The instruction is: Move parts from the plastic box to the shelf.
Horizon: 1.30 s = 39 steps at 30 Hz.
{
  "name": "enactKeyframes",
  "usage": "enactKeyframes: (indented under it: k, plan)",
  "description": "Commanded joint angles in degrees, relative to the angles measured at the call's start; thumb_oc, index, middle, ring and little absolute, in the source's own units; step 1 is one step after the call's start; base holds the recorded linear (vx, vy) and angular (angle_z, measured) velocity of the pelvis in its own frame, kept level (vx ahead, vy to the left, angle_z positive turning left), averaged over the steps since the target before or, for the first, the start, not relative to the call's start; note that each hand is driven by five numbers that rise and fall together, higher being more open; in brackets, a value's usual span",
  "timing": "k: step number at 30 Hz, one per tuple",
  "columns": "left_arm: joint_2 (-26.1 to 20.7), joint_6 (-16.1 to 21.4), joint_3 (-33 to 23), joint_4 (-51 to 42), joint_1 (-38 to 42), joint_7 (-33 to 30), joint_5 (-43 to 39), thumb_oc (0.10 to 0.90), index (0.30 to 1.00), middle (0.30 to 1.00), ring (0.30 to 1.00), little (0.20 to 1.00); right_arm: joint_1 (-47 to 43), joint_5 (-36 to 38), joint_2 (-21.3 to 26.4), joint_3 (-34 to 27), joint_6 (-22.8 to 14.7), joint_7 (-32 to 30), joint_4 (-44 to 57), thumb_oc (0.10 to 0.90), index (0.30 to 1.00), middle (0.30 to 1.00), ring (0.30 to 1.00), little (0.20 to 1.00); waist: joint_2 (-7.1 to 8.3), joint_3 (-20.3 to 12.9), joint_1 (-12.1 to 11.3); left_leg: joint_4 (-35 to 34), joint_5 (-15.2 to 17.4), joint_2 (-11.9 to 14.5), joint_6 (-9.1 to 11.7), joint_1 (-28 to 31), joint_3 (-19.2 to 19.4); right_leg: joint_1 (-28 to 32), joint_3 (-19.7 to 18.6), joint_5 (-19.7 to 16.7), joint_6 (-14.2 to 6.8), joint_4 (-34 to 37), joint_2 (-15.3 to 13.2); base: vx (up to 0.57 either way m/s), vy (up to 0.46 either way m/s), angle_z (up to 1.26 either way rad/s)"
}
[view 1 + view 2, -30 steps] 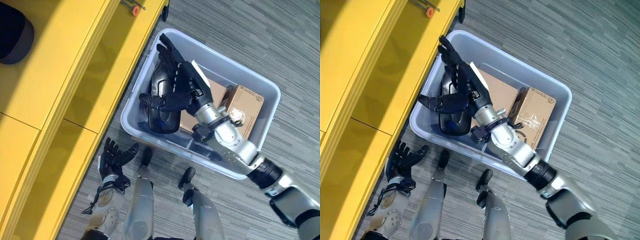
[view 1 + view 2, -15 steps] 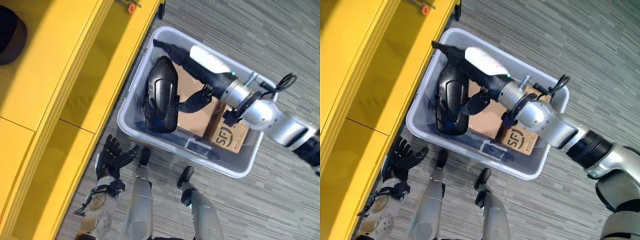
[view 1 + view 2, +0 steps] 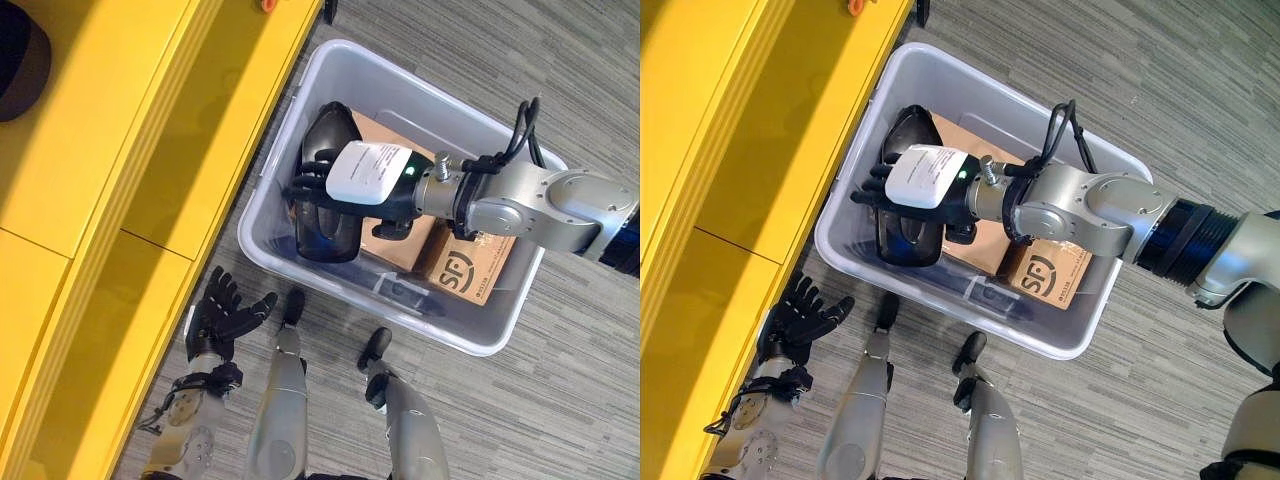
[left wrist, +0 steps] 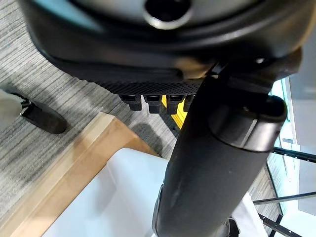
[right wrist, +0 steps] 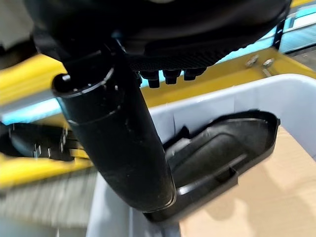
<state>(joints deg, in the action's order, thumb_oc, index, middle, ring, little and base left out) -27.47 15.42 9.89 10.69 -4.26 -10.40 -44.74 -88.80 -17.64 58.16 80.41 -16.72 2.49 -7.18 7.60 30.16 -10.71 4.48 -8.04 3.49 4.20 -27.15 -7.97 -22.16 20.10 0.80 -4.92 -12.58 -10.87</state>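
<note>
A black curved plastic part (image 3: 322,215) lies in the left end of the grey plastic box (image 3: 440,112). My right hand (image 3: 368,172), with a white cover on its back, hovers palm down over that part. Its fingers (image 3: 308,184) stretch across the top, open. In the right wrist view its thumb (image 5: 118,138) points down to the rim of the black part (image 5: 217,153), and the fingers stay clear of it. My left hand (image 3: 225,315) hangs low beside the yellow shelf (image 3: 150,150), fingers spread and holding nothing.
Two cardboard boxes share the plastic box: a flat one (image 3: 395,232) under my right hand and a printed one (image 3: 470,268) at the right end. A dark round object (image 3: 20,60) sits on the shelf's top left. Grey carpet surrounds the box.
My right hand has swung from the box's far side back over the black part and turned palm down. The left hand has hardly moved.
</note>
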Motion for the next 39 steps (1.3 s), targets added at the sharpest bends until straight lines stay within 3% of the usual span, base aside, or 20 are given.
enactKeyframes:
  k: [1, 13, 18, 19, 22, 24, 39]
  plan:
    - [-4.3, 4.5, -2.5, -6.6, -3.3, 1.9, -0.1, 0.900, 1.000, 1.000, 1.000, 1.000, -9.4, -4.5, 2.6, -0.2, -2.0, -0.3, 0.9, 0.900, 1.000, 1.000, 1.000, 1.000, 1.73, -0.4, -1.3, 4.1, 7.3, 1.6, -0.1, 2.3, 5.4, 2.6, -3.6, -0.4, -4.0, -2.0, -2.6, -0.01, -0.042, 0.05]
    - [-8.2, 4.3, -4.6, -7.2, -4.6, 1.5, -0.2, 0.900, 1.000, 1.000, 1.000, 1.000, -7.7, -21.9, 1.2, -0.2, -3.1, 2.2, -6.8, 0.900, 1.000, 1.000, 1.000, 1.000, 5.61, -0.4, -3.4, 3.4, 6.6, 2.2, 0.2, -0.1, 4.4, -0.5, -3.1, 0.4, -3.8, -3.8, -1.9, -0.01, -0.030, 0.05]
    - [-8.7, 4.7, -5.6, -8.0, -5.1, 0.8, 0.2, 0.900, 1.000, 1.000, 1.000, 1.000, -7.2, -27.2, 1.1, -0.2, -2.9, 0.2, -10.6, 0.900, 1.000, 1.000, 1.000, 1.000, 5.69, -0.4, -3.9, 2.9, 6.1, 2.2, 0.3, -1.3, 3.7, -2.0, -2.9, 1.1, -3.6, -4.9, -1.6, 0.01, -0.038, 0.04]
    - [-8.9, 4.7, -5.7, -8.1, -5.3, 0.6, 0.4, 0.900, 1.000, 1.000, 1.000, 1.000, -6.9, -28.7, 1.0, -0.2, -2.7, -0.5, -12.2, 0.900, 1.000, 1.000, 1.000, 1.000, 5.75, -0.4, -4.1, 2.6, 7.4, 2.2, 0.6, -0.5, 3.3, -1.7, -3.4, 2.5, -4.0, -5.4, -1.5, 0.09, -0.041, 0.13]
    - [-9.2, 4.8, -5.9, -8.4, -5.5, 0.5, 0.5, 0.900, 1.000, 1.000, 1.000, 1.000, -6.9, -30.1, 1.0, -0.2, -2.4, -1.3, -13.3, 0.900, 1.000, 1.000, 1.000, 1.000, 5.66, -0.4, -4.3, 2.9, 6.1, 2.1, 0.3, -1.9, 3.5, -2.8, -2.8, 1.5, -3.5, -5.7, -1.6, -0.01, -0.018, 0.10]
    - [-9.6, 4.8, -5.9, -8.6, -5.6, 0.5, 0.9, 0.900, 1.000, 1.000, 1.000, 1.000, -6.8, -31.5, 1.1, -0.2, -2.2, -2.0, -14.7, 0.900, 1.000, 1.000, 1.000, 1.000, 5.55, -0.4, -4.5, 2.8, 7.4, 2.1, 0.5, -1.2, 3.0, -2.5, -3.1, 2.9, -4.0, -6.5, -1.4, 0.10, -0.054, 0.07]
    - [-9.9, 4.9, -5.8, -9.3, -5.7, 0.0, 1.4, 0.900, 1.000, 1.000, 1.000, 1.000, -6.5, -34.1, 0.9, -0.2, -1.5, -3.9, -17.4, 0.900, 1.000, 1.000, 1.000, 1.000, 4.41, -0.4, -5.2, 5.5, 8.9, 1.3, 0.4, -3.5, 2.6, -4.8, -3.1, 4.7, -4.2, -10.3, -2.1, 0.01, -0.004, 0.02]
